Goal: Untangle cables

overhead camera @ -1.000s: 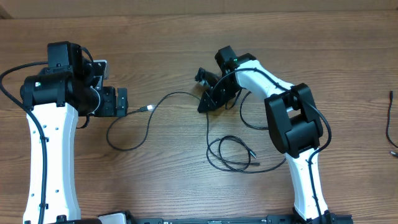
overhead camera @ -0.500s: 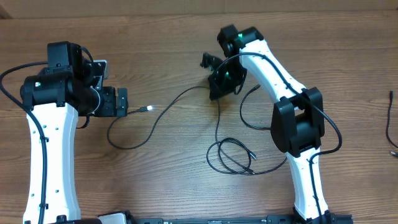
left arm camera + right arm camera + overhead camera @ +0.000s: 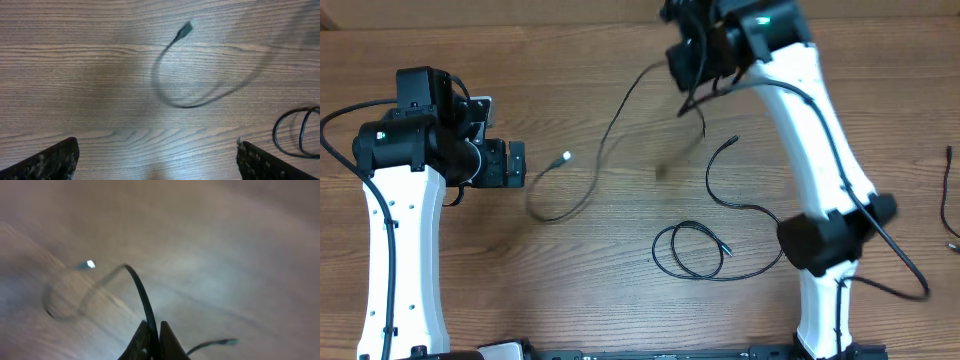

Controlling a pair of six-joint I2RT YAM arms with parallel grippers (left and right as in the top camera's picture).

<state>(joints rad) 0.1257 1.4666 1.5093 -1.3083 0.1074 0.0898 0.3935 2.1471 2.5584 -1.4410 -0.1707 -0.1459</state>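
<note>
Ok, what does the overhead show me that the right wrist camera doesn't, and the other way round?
Only the overhead: the left gripper, open and empty, a looped cable lying on the table, and another cable at the right edge. Only the right wrist: a close look at the right gripper pinched shut on the lifted cable. Both: that lifted cable trailing down to the wood and ending in a silvery plug.
</note>
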